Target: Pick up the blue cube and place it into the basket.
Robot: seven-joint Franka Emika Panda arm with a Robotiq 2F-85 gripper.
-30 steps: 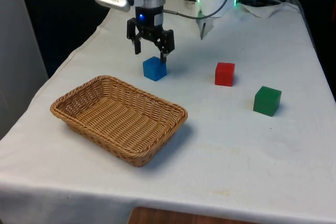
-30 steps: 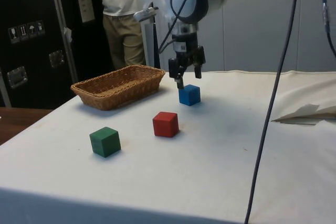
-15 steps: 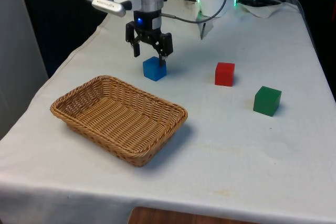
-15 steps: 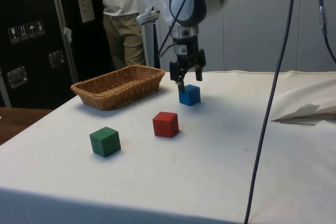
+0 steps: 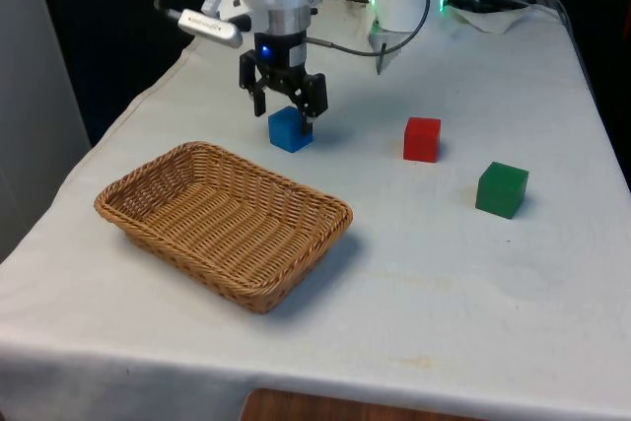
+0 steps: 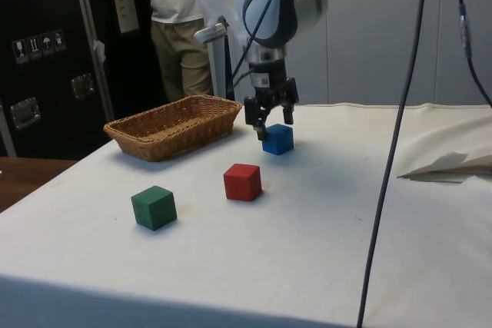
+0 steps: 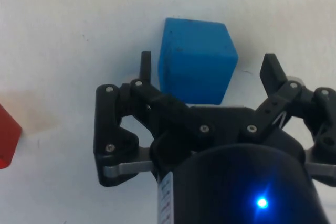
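Hand (image 5: 284, 108) has dropped around blue cube (image 5: 290, 129), open.

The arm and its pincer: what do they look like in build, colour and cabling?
The arm is white, made of rounded glossy segments with darker bands at the joints. Thin dark cables loop off its lower part. The pincer is black: a blocky body with two short dark fingers on linked metal bars fixed with small silver screws.
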